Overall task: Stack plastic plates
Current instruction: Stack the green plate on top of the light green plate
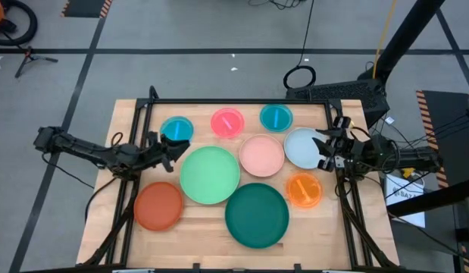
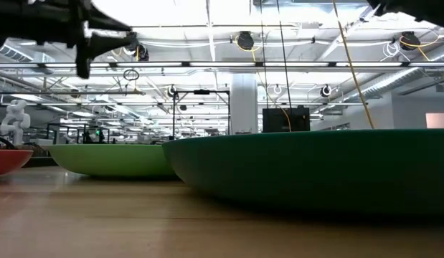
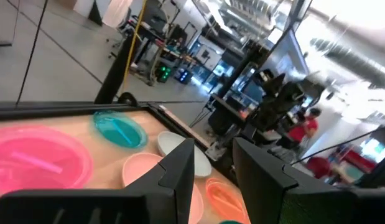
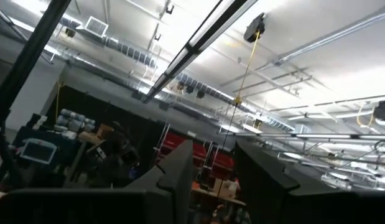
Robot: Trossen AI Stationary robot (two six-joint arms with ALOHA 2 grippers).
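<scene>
Nine plates lie flat on the wooden table [image 1: 128, 114]: small cyan [image 1: 176, 129], hot pink [image 1: 227, 122] and teal [image 1: 276, 117] along the far side; pale pink [image 1: 261, 155] and pale blue [image 1: 301, 147] in the middle; light green [image 1: 210, 174], dark green [image 1: 257, 215], red-orange [image 1: 158, 205] and small orange [image 1: 304, 189] nearer. My left gripper [image 1: 177, 148] [image 3: 214, 144] is open, raised between the cyan and light green plates. My right gripper [image 1: 320, 149] [image 4: 214, 146] is open above the pale blue plate's right edge, tipped up toward the ceiling.
A black frame borders the table's far, left and right edges [image 1: 242, 101]. Bare wood shows at the near left corner [image 1: 120, 243] and near right [image 1: 317, 235]. In the low view, the dark green plate [image 2: 315, 172] fills the foreground, with the light green plate [image 2: 110, 159] behind.
</scene>
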